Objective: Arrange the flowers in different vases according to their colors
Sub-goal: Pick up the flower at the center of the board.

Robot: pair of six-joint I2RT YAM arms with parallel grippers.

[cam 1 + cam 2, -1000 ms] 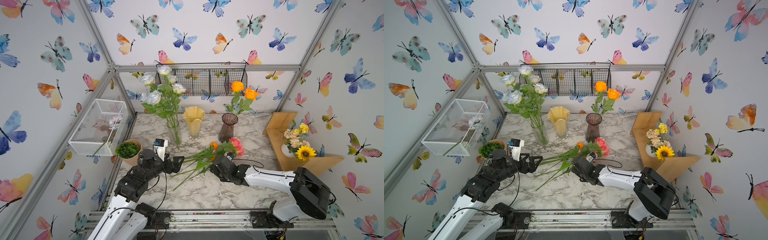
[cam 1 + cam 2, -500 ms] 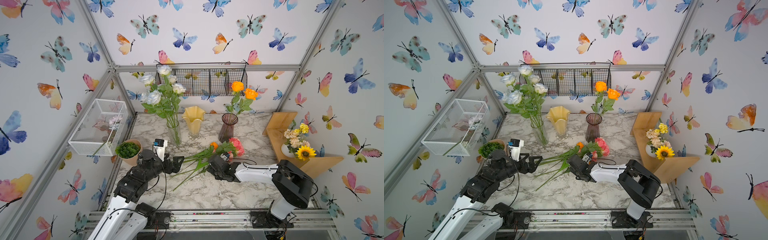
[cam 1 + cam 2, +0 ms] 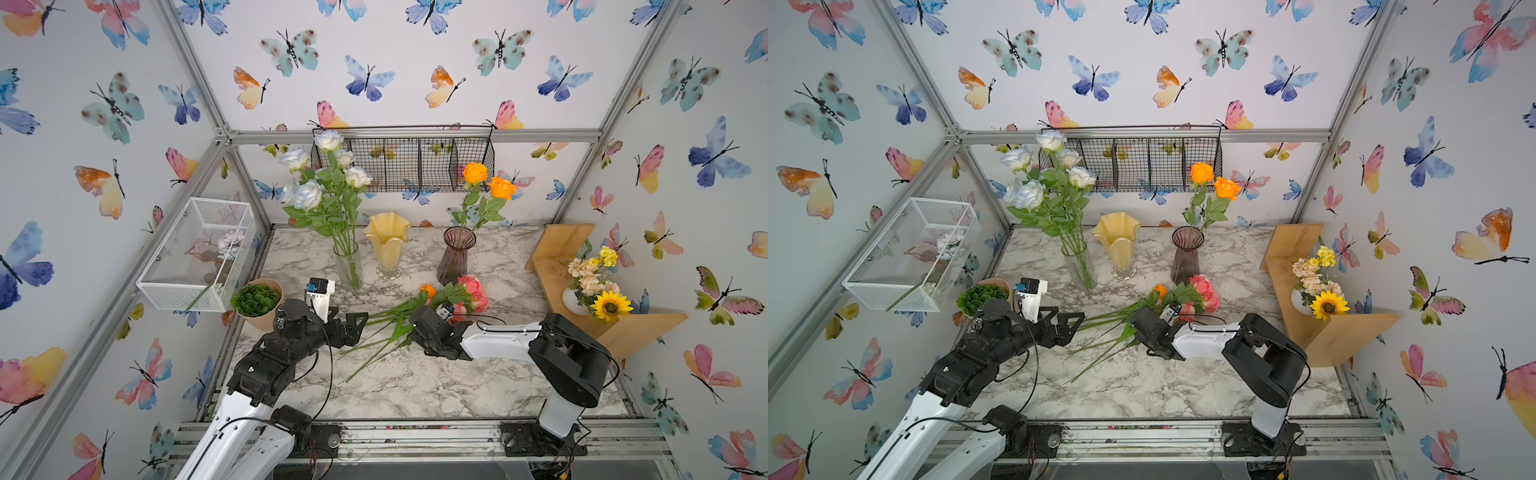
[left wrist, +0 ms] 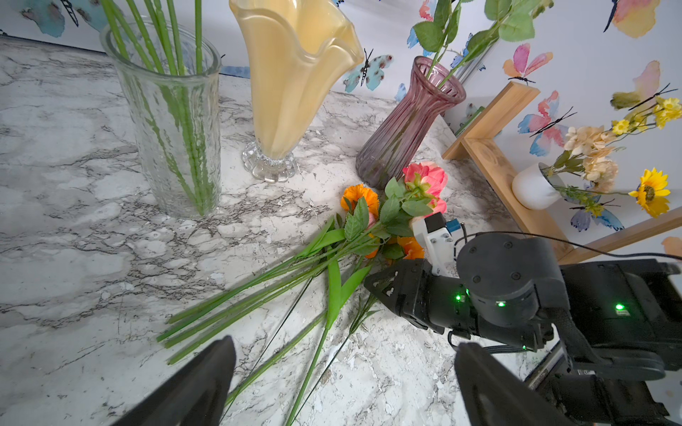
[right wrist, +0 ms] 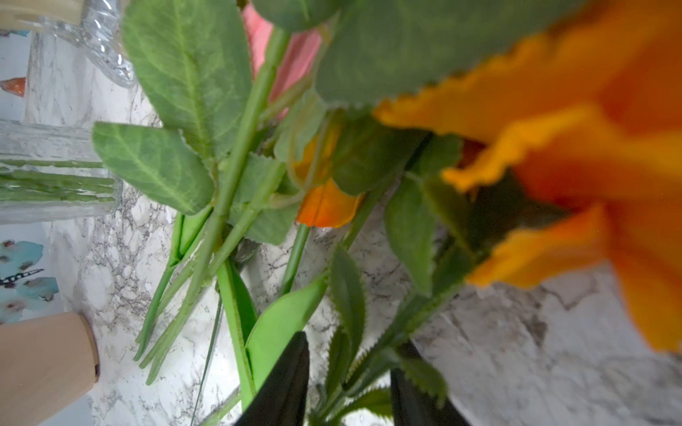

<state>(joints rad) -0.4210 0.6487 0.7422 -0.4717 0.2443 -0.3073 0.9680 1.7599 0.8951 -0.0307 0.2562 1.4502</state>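
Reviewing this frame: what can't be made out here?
- Right gripper: right wrist view, a leafy stem lies between its fingers; clamped or not, unclear.
- Orange bloom: same view, too close, blurred.
- Pile of flowers: in both top views the right arm covers some heads; count unclear.
- White mesh basket: top views, contents too small through the mesh.

No text, label, brand, number or sign can be read in any view — nothing legible shows.
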